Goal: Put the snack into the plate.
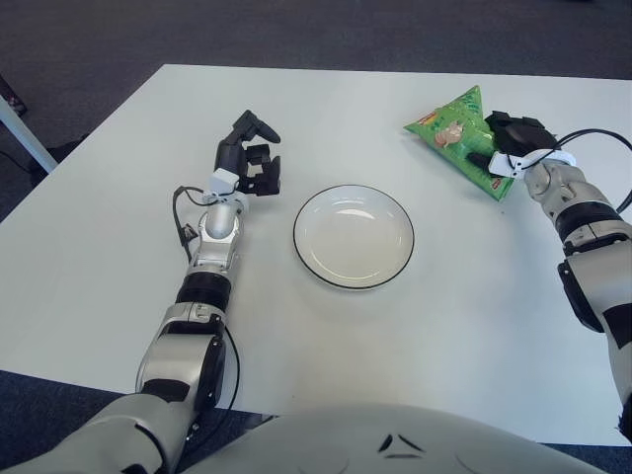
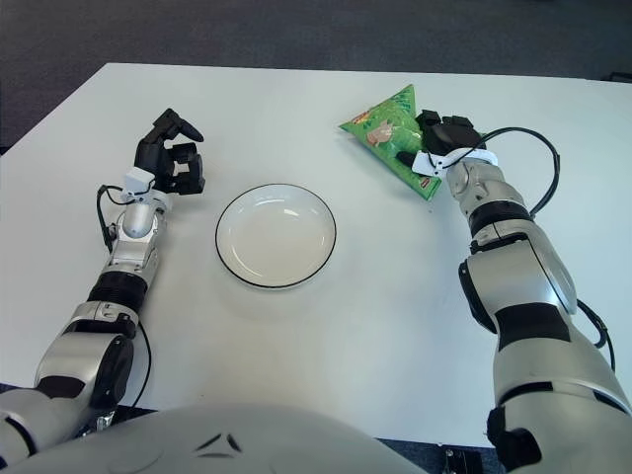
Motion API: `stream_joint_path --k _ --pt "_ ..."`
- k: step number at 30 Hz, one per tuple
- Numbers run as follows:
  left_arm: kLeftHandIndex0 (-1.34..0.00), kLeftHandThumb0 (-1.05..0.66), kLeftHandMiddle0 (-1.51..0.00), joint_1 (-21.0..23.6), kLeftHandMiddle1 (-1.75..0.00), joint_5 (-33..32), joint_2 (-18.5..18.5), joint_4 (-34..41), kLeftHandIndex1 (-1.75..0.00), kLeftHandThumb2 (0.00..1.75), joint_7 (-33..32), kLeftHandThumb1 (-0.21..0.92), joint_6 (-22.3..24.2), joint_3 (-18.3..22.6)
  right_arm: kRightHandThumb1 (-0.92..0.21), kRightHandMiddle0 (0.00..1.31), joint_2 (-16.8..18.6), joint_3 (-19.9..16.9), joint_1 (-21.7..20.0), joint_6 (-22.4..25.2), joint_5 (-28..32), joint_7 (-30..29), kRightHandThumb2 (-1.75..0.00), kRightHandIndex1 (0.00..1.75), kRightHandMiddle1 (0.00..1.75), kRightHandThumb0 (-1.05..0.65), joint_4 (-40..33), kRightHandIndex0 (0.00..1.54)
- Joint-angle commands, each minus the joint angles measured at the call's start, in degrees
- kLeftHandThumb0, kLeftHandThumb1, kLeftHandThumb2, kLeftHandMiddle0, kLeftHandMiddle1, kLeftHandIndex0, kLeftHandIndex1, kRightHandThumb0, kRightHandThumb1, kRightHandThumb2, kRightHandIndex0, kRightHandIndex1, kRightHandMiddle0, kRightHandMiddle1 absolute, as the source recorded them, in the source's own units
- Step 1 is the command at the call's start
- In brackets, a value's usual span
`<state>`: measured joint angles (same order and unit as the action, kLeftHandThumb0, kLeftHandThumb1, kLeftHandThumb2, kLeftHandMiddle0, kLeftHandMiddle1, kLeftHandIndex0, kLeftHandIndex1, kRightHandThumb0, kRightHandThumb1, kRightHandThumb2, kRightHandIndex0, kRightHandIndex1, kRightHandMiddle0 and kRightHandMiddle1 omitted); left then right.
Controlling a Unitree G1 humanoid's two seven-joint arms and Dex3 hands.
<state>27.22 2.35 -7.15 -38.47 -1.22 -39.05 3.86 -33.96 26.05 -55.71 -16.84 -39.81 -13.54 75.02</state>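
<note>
In the left eye view, a white table [image 1: 118,227] carries a round white plate [image 1: 354,236] with a dark rim, lying near the middle and holding nothing. To the plate's upper right, well apart from it, sits the green snack bag [image 1: 456,136], tilted with one corner raised off the table. The right robot hand [image 1: 506,143] is at the bag's right edge, its dark fingers closed on the bag's lower right side, so the snack is pinched there and lies outside the plate. A black cable [image 1: 591,133] loops from the wrist of that arm. The left robot hand [image 1: 250,158] shows just left of the plate's upper rim, raised on its forearm with the fingers curled in and nothing between them.

In the right eye view, the same layout appears shifted leftward. The snack bag [image 2: 392,133] shows its printed face toward the camera, its top corner pointing away from the robot. The right robot hand [image 2: 442,138] grips the bag's right side, fingers wrapped over the edge. The plate [image 2: 276,236] lies between the two arms, apart from both. The left robot hand [image 2: 172,156] stands left of the plate, curled, holding nothing.
</note>
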Motion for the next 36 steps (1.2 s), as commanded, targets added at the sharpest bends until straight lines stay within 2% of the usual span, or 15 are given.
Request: stream_joint_path --k 1,2,3,6,9,12,19,31,36 --pt "-0.57 -0.46 -1.29 -6.58 -1.75 0.55 1.60 -3.84 -1.75 1.25 -0.35 0.37 -0.51 -0.59 -0.56 0.41 0.55 1.25 2.56 1.57 -1.31 -1.16 -1.00 1.57 1.72 -0.45 0.75 0.00" --pt "-0.57 -0.46 -1.29 -6.57 -1.75 0.50 1.65 -3.93 -1.75 1.25 -0.32 0.37 -0.60 -0.58 -0.51 0.46 0.70 1.19 2.63 2.44 -1.23 -3.00 -1.07 1.64 1.72 -0.29 0.80 0.09" --pt "-0.57 -0.46 -1.29 -6.56 -1.75 0.47 1.69 -3.99 -1.75 1.25 -0.31 0.37 -0.67 -0.57 -0.37 0.56 0.81 1.16 2.68 3.04 -1.15 -4.30 -1.23 1.61 1.73 -0.18 0.86 0.29" --pt "-0.57 -0.46 -1.28 -6.59 -1.75 0.49 1.71 -3.93 -1.75 1.25 -0.25 0.37 -0.62 -0.62 -0.16 0.70 1.32 0.57 2.77 4.73 -0.37 -7.27 -1.44 1.56 1.74 -0.06 1.03 0.58" --pt "-0.57 -0.46 -1.28 -6.62 -1.75 0.57 1.62 -3.91 -1.75 1.25 -0.13 0.38 -0.55 -0.69 -0.06 0.75 1.71 -0.74 2.84 5.17 1.07 -9.16 -1.53 1.48 1.74 -0.02 1.05 0.74" --pt "-0.56 -0.46 -1.27 -6.63 -1.75 0.57 1.56 -3.94 -1.75 1.24 -0.04 0.38 -0.57 -0.72 -0.02 0.76 1.87 -1.43 2.78 5.25 1.80 -9.78 -1.56 1.44 1.75 0.00 1.04 0.82" --pt "-0.56 -0.46 -1.27 -6.35 -1.75 0.19 1.70 -4.38 -1.75 1.24 0.29 0.38 -0.93 -0.66 0.01 0.71 0.98 -3.16 2.03 3.99 3.56 -9.11 -1.59 1.46 1.75 0.00 -0.17 0.90" --pt "-0.57 -0.46 -1.28 -5.94 -1.75 -0.12 1.58 -5.07 -1.75 1.25 0.65 0.37 -0.88 -0.45 -0.01 0.63 0.47 -4.43 1.61 3.48 4.25 -7.21 -1.60 1.54 1.75 0.00 -0.77 0.90" --pt "-0.57 -0.46 -1.28 -5.81 -1.75 -0.06 1.33 -5.32 -1.75 1.25 0.69 0.37 -0.71 -0.41 -0.02 0.62 -1.14 -5.17 0.38 2.41 4.86 -5.69 -1.60 1.55 1.75 0.00 -3.93 0.90"
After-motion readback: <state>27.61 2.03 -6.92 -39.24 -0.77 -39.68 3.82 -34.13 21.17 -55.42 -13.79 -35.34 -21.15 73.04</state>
